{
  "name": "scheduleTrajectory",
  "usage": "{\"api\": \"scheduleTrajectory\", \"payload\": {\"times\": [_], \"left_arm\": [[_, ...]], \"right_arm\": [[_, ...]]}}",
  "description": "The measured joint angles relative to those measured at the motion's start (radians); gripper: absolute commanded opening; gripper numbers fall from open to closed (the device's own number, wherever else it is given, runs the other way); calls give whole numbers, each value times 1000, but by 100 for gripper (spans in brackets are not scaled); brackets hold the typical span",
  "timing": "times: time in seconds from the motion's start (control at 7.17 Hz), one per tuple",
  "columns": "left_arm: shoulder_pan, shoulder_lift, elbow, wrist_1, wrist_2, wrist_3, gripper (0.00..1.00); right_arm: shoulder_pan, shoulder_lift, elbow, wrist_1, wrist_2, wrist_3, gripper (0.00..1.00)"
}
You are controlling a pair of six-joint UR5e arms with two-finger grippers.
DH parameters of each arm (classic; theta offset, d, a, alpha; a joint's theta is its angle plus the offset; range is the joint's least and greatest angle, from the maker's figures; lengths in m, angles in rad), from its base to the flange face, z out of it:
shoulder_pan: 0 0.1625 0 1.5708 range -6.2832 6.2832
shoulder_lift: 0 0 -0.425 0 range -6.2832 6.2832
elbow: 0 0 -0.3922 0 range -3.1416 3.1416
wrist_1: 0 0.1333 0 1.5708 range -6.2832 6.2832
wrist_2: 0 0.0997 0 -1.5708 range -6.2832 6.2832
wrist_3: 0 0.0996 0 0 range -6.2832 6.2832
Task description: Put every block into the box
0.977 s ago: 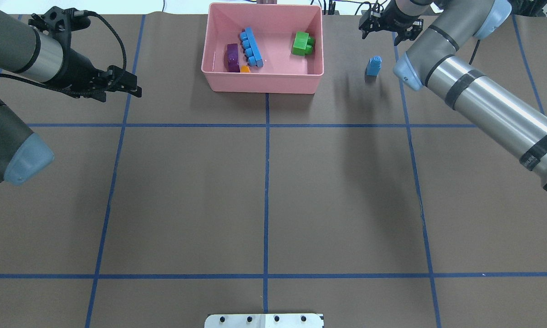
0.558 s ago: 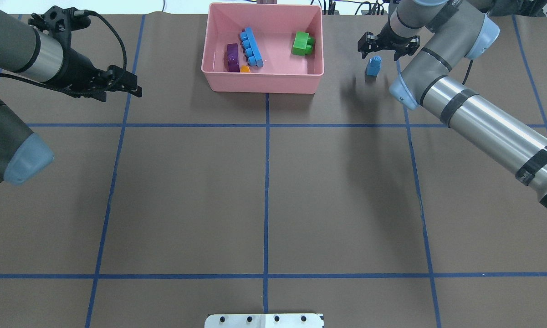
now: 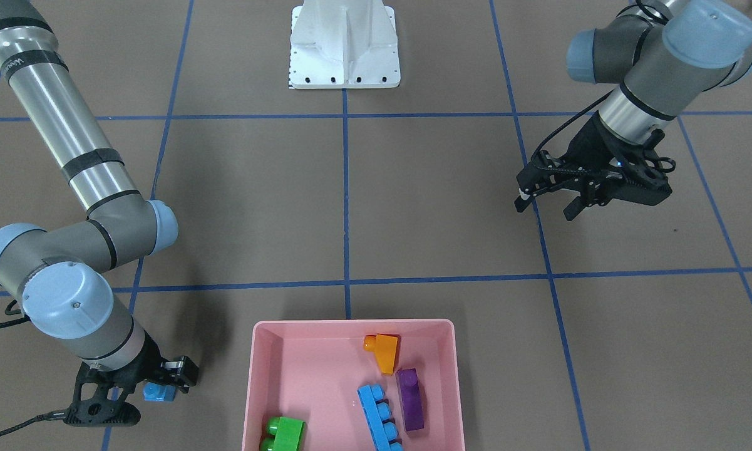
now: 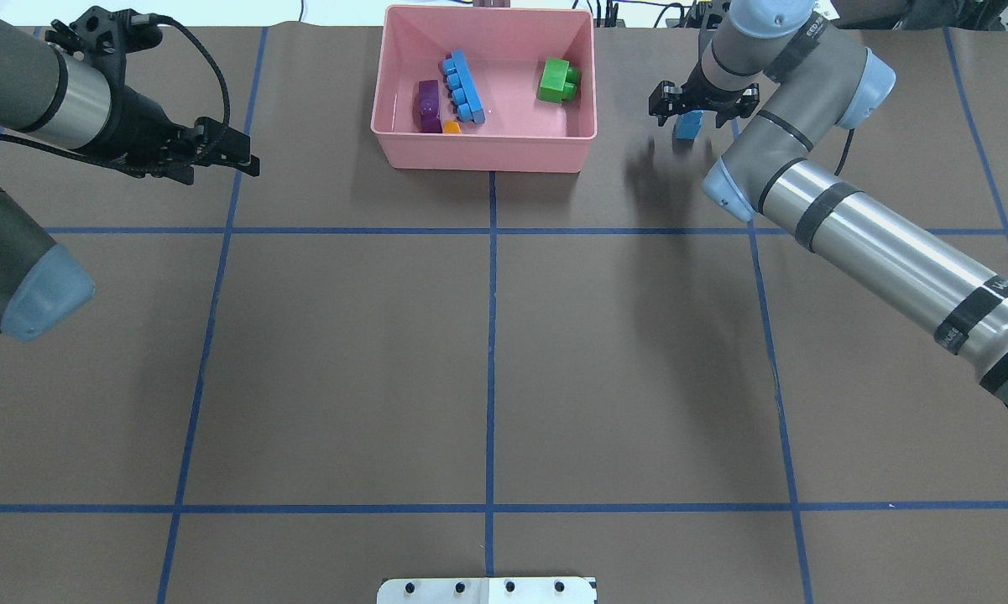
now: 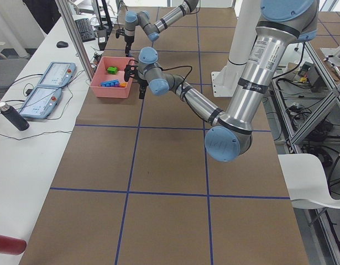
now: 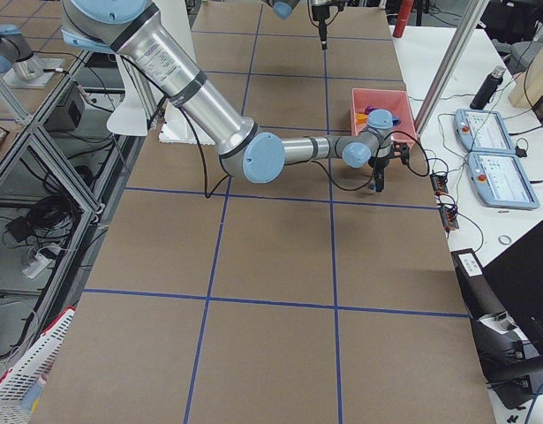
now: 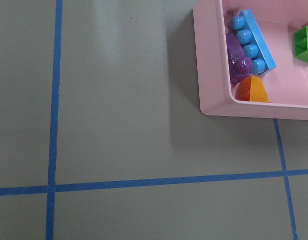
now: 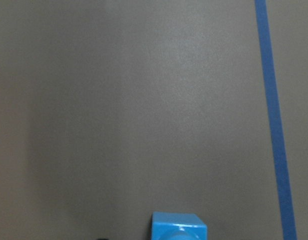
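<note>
Overhead exterior shows blue block [image 4: 686,127] inside right pincer [image 4: 697,116].

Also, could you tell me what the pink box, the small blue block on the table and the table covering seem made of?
Pink box: likely moulded plastic, smooth with rounded corners and even colour.
Small blue block: also plastic by its look, slightly glossy, with a moulded stud.
Table covering: probably brown paper or card, matte, no shine.

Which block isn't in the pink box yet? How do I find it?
Find the pink box at the table's far edge in the overhead view, then look right to the right gripper. Under it sits a small light-blue block on the table, the only block outside the box.
</note>
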Motion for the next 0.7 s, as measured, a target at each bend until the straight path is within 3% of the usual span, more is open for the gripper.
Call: {"api": "scheduleTrajectory", "payload": {"times": [0.7], "left_arm": [[4,10,14,1,0,29,100]], "right_arm": [[33,42,-18,-6,34,-23,0]]}}
